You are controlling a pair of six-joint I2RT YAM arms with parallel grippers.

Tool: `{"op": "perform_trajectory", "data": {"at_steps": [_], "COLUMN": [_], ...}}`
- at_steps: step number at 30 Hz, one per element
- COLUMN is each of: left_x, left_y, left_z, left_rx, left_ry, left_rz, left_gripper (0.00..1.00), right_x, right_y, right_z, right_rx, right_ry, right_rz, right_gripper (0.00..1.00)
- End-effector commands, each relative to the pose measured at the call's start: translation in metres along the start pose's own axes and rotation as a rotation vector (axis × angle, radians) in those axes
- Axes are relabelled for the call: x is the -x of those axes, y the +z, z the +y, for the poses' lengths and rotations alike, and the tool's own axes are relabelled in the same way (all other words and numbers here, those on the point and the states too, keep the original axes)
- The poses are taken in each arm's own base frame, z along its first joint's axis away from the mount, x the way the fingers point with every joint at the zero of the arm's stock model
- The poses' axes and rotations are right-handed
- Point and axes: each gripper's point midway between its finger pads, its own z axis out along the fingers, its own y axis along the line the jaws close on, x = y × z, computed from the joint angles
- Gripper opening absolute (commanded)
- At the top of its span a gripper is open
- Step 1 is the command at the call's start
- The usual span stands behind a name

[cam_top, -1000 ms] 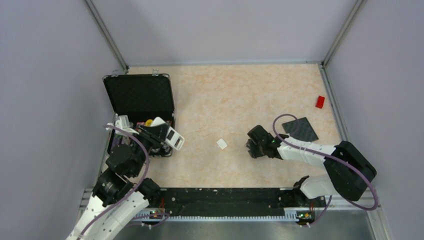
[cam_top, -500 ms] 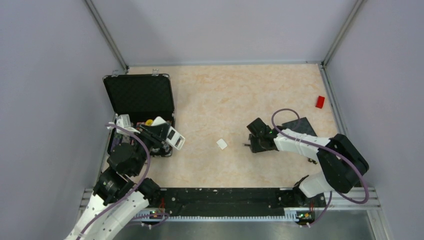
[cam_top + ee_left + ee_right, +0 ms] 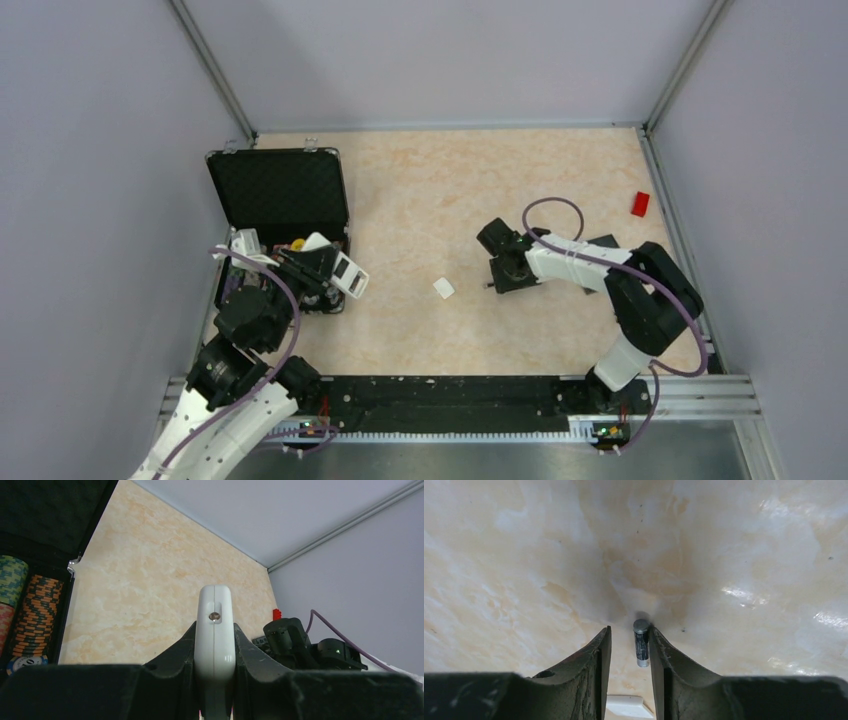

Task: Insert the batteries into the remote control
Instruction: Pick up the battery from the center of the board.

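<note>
My left gripper [image 3: 335,270] is shut on the white remote control [image 3: 346,273] and holds it on edge beside the open case; in the left wrist view the remote [image 3: 215,630] stands upright between the fingers. My right gripper [image 3: 492,285] is low over the table's middle, jaws partly open. One slim dark battery [image 3: 641,642] lies between the fingers, against the right finger [image 3: 659,652], with a gap to the left finger [image 3: 600,652]. The other battery is not visible.
The small white cover piece [image 3: 443,288] lies left of my right gripper and shows in the right wrist view [image 3: 626,706]. An open black case [image 3: 280,190] with colourful chips [image 3: 37,615] is at the left. A red block [image 3: 640,203] and a dark pad [image 3: 608,246] are at the right.
My right arm has swung left and a little farther from the bases, its gripper now nearer the white cover piece. The left arm and the remote have not moved.
</note>
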Motion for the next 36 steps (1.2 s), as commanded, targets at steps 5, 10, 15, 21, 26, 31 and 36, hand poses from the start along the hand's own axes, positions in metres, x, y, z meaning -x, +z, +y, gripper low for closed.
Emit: {"op": "perform_trajectory", "data": {"at_steps": [5,10,15,21,26,31,36], "left_x": [0.012,0.012,0.015,0.017,0.017,0.015,0.005], "left_y": [0.007,0.01,0.012,0.012,0.012,0.014,0.018], "left_z": [-0.007,-0.007,-0.006,-0.005,-0.004,-0.003,-0.007], "left_rx": [-0.02,-0.018,-0.011,-0.003,0.003,0.006,-0.005], "left_ry": [-0.009,-0.005,0.008,0.011,0.011,0.008,-0.002], "left_rz": [-0.065,-0.071,-0.087,-0.097,-0.098,-0.088,-0.044], "left_gripper": [0.0,0.0,0.0,0.0,0.0,0.0,0.0], "right_x": [-0.014,-0.018,-0.02,-0.029,-0.029,-0.024,-0.016], "right_y": [0.011,0.015,0.018,0.027,0.025,0.015,-0.018], "right_z": [-0.018,-0.017,-0.014,-0.013,-0.014,-0.005,0.016], "right_rx": [-0.213,-0.234,-0.252,-0.288,-0.289,-0.239,-0.089], "right_ry": [-0.12,-0.155,-0.178,-0.214,-0.23,-0.302,-0.459], "right_rz": [0.016,0.015,0.005,0.018,0.022,0.02,0.044], "right_gripper": [0.27,0.27,0.27,0.24,0.11,0.0,0.0]}}
